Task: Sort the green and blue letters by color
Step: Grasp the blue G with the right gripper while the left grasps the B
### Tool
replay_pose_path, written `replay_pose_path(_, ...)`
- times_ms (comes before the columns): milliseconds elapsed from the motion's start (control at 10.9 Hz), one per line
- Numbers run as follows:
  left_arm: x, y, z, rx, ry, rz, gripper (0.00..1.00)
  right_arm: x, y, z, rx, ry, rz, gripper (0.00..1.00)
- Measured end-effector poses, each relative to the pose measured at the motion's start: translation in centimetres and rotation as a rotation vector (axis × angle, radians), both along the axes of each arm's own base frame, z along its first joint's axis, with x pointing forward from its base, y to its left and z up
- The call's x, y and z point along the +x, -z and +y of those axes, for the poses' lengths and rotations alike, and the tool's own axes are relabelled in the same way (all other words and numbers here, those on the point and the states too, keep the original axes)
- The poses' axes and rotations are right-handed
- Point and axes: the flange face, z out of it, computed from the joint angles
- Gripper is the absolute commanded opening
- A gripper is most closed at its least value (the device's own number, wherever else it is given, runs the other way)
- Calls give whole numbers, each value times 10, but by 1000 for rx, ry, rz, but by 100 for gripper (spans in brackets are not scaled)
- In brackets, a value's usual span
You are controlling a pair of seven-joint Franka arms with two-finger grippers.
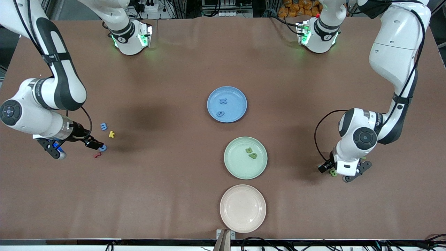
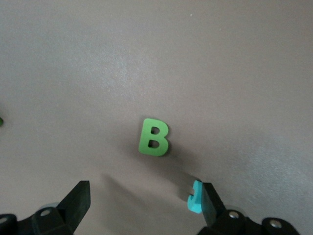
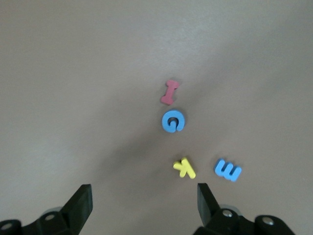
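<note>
The blue plate (image 1: 237, 97) holds a blue x (image 1: 223, 101) and a blue 9 (image 1: 220, 113). The green plate (image 1: 236, 164) holds two olive-green letters (image 1: 251, 153). A blue m (image 1: 104, 126) (image 3: 228, 170) and a blue G (image 1: 103, 148) (image 3: 172, 121) lie at the right arm's end. My right gripper (image 1: 53, 149) (image 3: 144, 203) hangs open and empty over the table beside them. A green B (image 1: 333, 172) (image 2: 154, 137) lies at the left arm's end. My left gripper (image 1: 354, 173) (image 2: 144, 205) is open over the table beside it. No blue o is in view.
A yellow k (image 1: 111, 134) (image 3: 184, 168) and a red piece (image 1: 97, 155) (image 3: 169, 92) lie among the blue letters. An empty pink plate (image 1: 243, 208) sits nearest the front camera. A teal piece (image 2: 196, 197) lies on the table, partly hidden behind one left fingertip.
</note>
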Motion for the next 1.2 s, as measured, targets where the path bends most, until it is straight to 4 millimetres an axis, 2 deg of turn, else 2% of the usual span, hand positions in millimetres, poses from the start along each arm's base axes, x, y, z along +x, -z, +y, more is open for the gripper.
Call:
replay_pose_path(276, 9, 9, 27, -32, 14, 14, 100, -17, 46, -3, -13, 0, -9, 84)
replay_pose_path(644, 16, 21, 24, -42, 27, 17, 100, -24, 91, -19, -52, -13, -39, 79)
replay_pose_path(920, 22, 17, 27, -40, 59, 5, 100, -24, 114, -21, -54, -13, -60, 73)
replay_pose_path(1196, 25, 20, 30, -39, 77, 5, 100, -24, 121, -22, -60, -22, -62, 72)
